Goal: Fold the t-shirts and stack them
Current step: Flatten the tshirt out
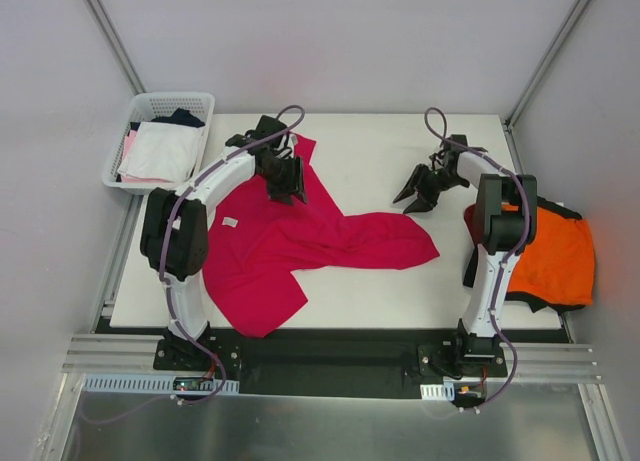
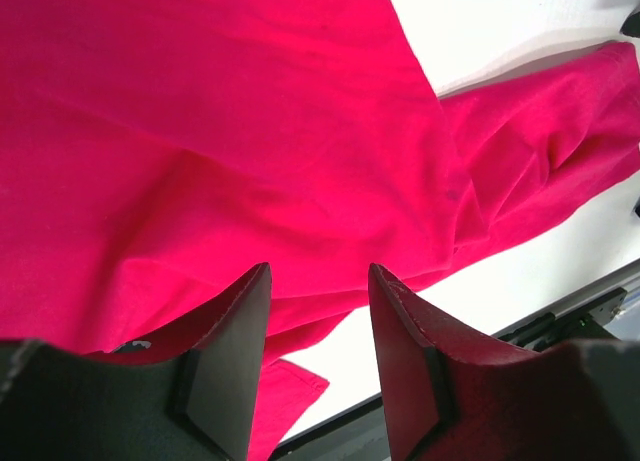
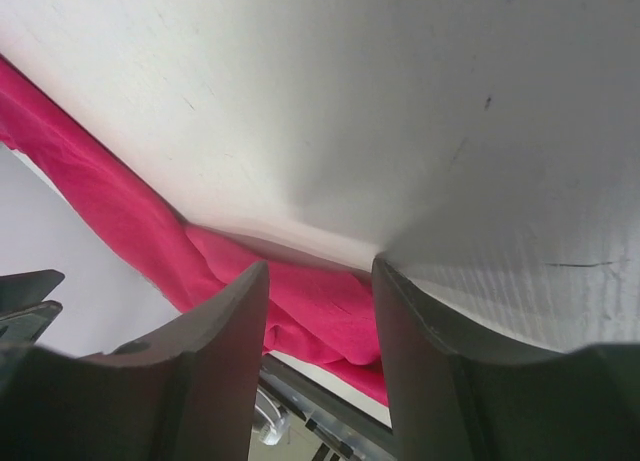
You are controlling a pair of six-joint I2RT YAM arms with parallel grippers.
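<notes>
A crimson t-shirt [image 1: 300,243] lies crumpled and spread over the middle and left of the white table [image 1: 390,156], its small white neck label [image 1: 229,221] facing up. My left gripper [image 1: 285,186] hovers over the shirt's upper part, open with nothing between its fingers; the left wrist view shows my left gripper [image 2: 318,271] above the crimson cloth [image 2: 250,131]. My right gripper [image 1: 415,201] hangs open and empty above bare table just behind the back edge of the shirt's right part. In the right wrist view my right gripper [image 3: 320,266] frames crimson cloth [image 3: 320,316]. An orange t-shirt [image 1: 555,256] lies at the table's right edge, with black cloth [image 1: 566,210] showing at its border.
A white mesh basket [image 1: 160,106] with white, pink and dark garments stands off the table's back left corner. Grey walls close in on both sides. The arms' bases and a metal rail [image 1: 330,366] run along the near edge.
</notes>
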